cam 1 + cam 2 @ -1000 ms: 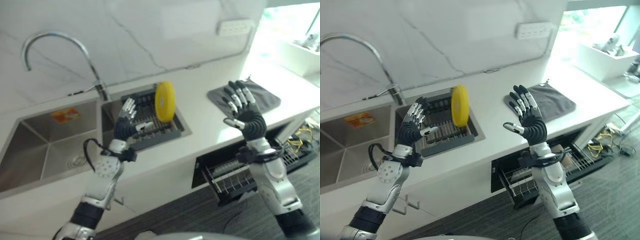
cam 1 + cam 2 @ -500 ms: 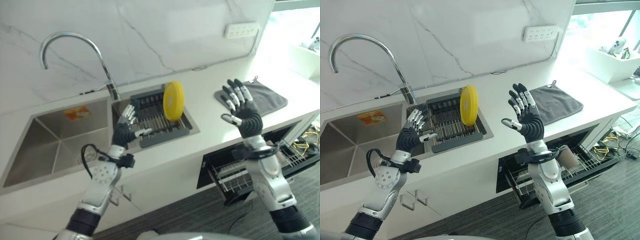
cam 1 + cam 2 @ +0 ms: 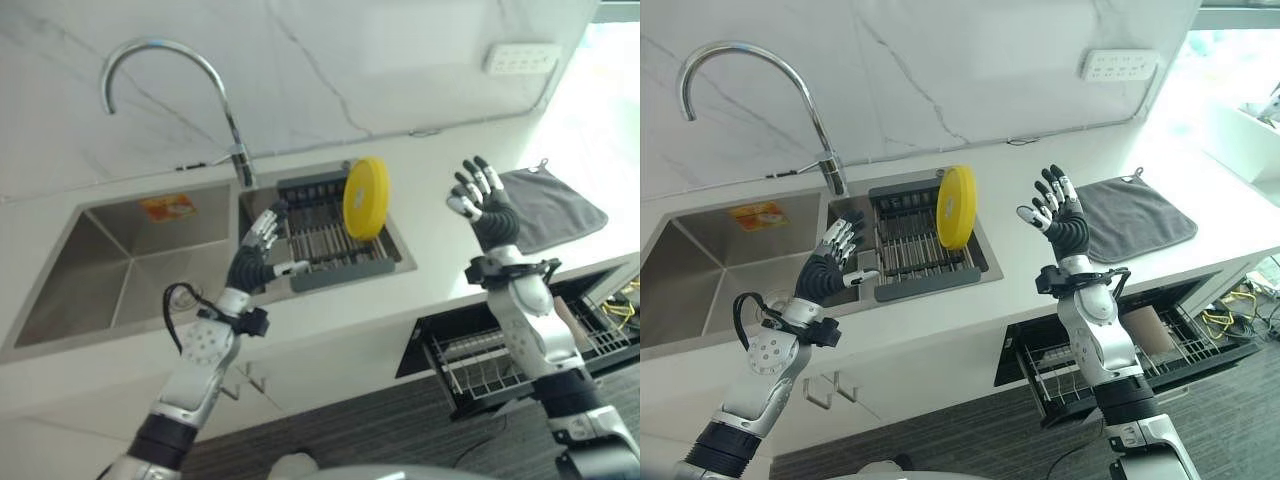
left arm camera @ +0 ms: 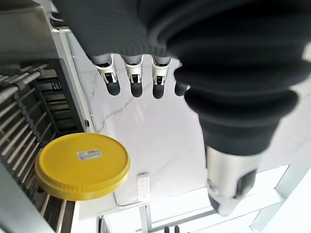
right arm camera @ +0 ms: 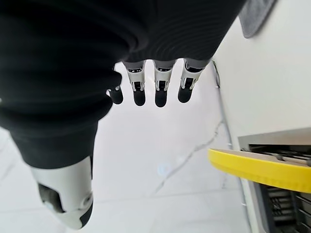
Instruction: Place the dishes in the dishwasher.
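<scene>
The robot's left hand (image 3: pixel 262 250) is raised over the near edge of the sink (image 3: pixel 120 265), fingers straight and spread, holding nothing. Its right hand (image 3: pixel 1060 212) is lifted above the white counter (image 3: pixel 1020 190), likewise open and empty, palm turned toward the left. Between the two hands, further back, a yellow plate (image 3: pixel 955 207) stands on edge at the right end of a dark dish rack (image 3: pixel 910 245) set into the sink's right basin; neither hand touches it. The left wrist view shows the same plate (image 4: pixel 82 166) resting against the rack's wires (image 4: pixel 19 126), well beyond the fingertips (image 4: pixel 132 87). A curved chrome tap (image 3: pixel 170 90) rises behind the divide between the two basins, and the left basin carries an orange sticker (image 3: pixel 167 207) on its far wall. To the right of the right hand a grey cloth (image 3: pixel 1135 215) lies flat on the counter. Below the counter, at near right, the dishwasher (image 3: pixel 500 350) is open, its wire basket (image 3: pixel 1080 365) pulled out. A white socket strip (image 3: pixel 1122 65) is fixed to the marble wall (image 3: pixel 970 70).
</scene>
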Available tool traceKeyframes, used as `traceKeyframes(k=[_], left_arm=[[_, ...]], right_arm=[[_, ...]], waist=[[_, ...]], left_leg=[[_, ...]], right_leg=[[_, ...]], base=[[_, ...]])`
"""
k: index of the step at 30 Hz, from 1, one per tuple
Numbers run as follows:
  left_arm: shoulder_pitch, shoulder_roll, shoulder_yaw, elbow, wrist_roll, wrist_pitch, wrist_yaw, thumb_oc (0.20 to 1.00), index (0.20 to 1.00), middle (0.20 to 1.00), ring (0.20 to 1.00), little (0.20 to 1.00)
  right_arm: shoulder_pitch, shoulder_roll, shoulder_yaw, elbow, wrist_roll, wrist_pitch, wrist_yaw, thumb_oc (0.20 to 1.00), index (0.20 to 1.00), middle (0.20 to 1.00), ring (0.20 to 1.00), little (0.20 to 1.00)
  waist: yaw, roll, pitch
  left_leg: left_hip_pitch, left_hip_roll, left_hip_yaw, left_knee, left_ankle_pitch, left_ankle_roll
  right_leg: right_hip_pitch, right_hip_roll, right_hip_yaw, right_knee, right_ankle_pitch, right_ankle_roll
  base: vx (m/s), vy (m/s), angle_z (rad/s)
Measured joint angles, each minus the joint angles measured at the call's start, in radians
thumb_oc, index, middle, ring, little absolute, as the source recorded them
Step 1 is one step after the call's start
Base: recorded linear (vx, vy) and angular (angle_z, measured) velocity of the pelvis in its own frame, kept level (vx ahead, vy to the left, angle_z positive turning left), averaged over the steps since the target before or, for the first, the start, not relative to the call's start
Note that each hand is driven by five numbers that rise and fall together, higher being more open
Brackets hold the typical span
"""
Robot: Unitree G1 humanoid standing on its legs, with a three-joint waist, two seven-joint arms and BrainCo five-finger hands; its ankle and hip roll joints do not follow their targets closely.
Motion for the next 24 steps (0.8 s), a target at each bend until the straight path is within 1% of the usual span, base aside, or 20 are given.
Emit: traceKeyframes(k=[2, 4, 5, 7, 9, 12, 13, 15, 19, 24], left_arm=[[-0.002, 0.012, 0.0, -0.012, -0.001, 0.002, -0.014, 1.0, 1.0, 1.0, 1.0, 1.0], [-0.028, 0.031, -0.001, -0.015, -0.004, 0.003, -0.031, 1.0, 1.0, 1.0, 1.0, 1.0], [-0.034, 0.035, -0.001, -0.016, -0.008, 0.004, -0.034, 1.0, 1.0, 1.0, 1.0, 1.0], [-0.064, 0.051, -0.003, -0.016, -0.021, 0.009, -0.045, 1.0, 1.0, 1.0, 1.0, 1.0], [-0.069, 0.056, -0.003, -0.016, -0.026, 0.011, -0.046, 1.0, 1.0, 1.0, 1.0, 1.0], [-0.092, 0.079, -0.003, -0.016, -0.042, 0.011, -0.052, 1.0, 1.0, 1.0, 1.0, 1.0], [-0.13, 0.091, -0.013, -0.015, -0.083, 0.011, -0.055, 1.0, 1.0, 1.0, 1.0, 1.0], [-0.162, 0.095, -0.014, -0.015, -0.088, 0.011, -0.061, 1.0, 1.0, 1.0, 1.0, 1.0], [-0.155, 0.104, -0.021, -0.014, -0.087, 0.009, -0.064, 1.0, 1.0, 1.0, 1.0, 1.0], [-0.155, 0.109, -0.031, -0.014, -0.087, 0.008, -0.064, 1.0, 1.0, 1.0, 1.0, 1.0]], right_arm=[[-0.014, 0.001, 0.0, 0.015, 0.05, 0.021, 0.007, 1.0, 1.0, 1.0, 1.0, 1.0], [-0.074, 0.004, 0.0, 0.098, 0.077, 0.041, 0.016, 1.0, 1.0, 1.0, 1.0, 1.0], [-0.082, 0.004, 0.0, 0.11, 0.078, 0.042, 0.02, 1.0, 1.0, 1.0, 1.0, 1.0], [-0.132, 0.001, -0.001, 0.154, 0.095, 0.063, 0.027, 1.0, 1.0, 1.0, 1.0, 1.0], [-0.137, 0.001, 0.0, 0.16, 0.101, 0.067, 0.031, 1.0, 1.0, 1.0, 1.0, 1.0], [-0.176, -0.001, -0.008, 0.237, 0.177, 0.076, 0.042, 1.0, 1.0, 1.0, 1.0, 1.0], [-0.238, -0.004, -0.024, 0.311, 0.217, 0.08, 0.058, 1.0, 1.0, 1.0, 1.0, 1.0], [-0.287, -0.006, -0.044, 0.346, 0.232, 0.081, 0.075, 1.0, 1.0, 1.0, 1.0, 1.0], [-0.3, -0.007, -0.044, 0.356, 0.251, 0.083, 0.094, 1.0, 1.0, 1.0, 1.0, 1.0], [-0.3, -0.022, -0.039, 0.364, 0.251, 0.094, 0.109, 1.0, 1.0, 1.0, 1.0, 1.0]], waist=[[0.007, -0.001, 0.012], [0.016, -0.001, 0.029], [0.017, 0.0, 0.029], [0.022, 0.014, 0.062], [0.026, 0.02, 0.072], [0.029, 0.024, 0.096], [0.031, 0.034, 0.125], [0.038, 0.042, 0.16], [0.048, 0.041, 0.161], [0.05, 0.041, 0.161]], left_leg=[[-0.002, -0.006, -0.003, 0.0, -0.001, 0.002], [-0.011, -0.009, -0.015, 0.001, 0.0, 0.004], [-0.017, -0.011, -0.02, 0.003, 0.0, 0.005], [-0.021, -0.015, -0.027, 0.004, 0.002, 0.008], [-0.028, -0.02, -0.028, 0.005, 0.002, 0.009], [-0.062, -0.018, -0.038, 0.021, 0.001, 0.014], [-0.099, -0.012, -0.049, 0.045, 0.0, 0.016], [-0.11, -0.011, -0.05, 0.057, 0.0, 0.019], [-0.103, -0.012, -0.049, 0.057, -0.001, 0.021], [-0.102, -0.009, -0.05, 0.066, -0.001, 0.021]], right_leg=[[0.0, -0.006, -0.002, 0.003, 0.0, 0.0], [-0.004, -0.009, -0.009, 0.005, 0.001, 0.002], [-0.005, -0.009, -0.016, 0.005, 0.001, 0.002], [-0.009, -0.017, -0.023, 0.016, 0.0, 0.002], [-0.015, -0.023, -0.024, 0.021, 0.0, 0.002], [-0.041, -0.024, -0.028, 0.032, 0.0, 0.001], [-0.071, -0.025, -0.028, 0.052, 0.0, 0.0], [-0.079, -0.026, -0.026, 0.056, 0.0, -0.001], [-0.072, -0.027, -0.026, 0.057, 0.0, -0.001], [-0.069, -0.027, -0.024, 0.06, 0.0, -0.001]], base=[[0.09, 0.06, 0.05], [0.09, 0.08, 0.13], [0.09, 0.103, 0.2], [0.06, 0.078, 0.12], [0.01, 0.04, 0.04], [-0.06, 0.025, 0.09], [-0.07, 0.037, 0.13], [-0.01, 0.02, 0.04], [0.02, 0.017, 0.0], [-0.02, 0.005, 0.0]])
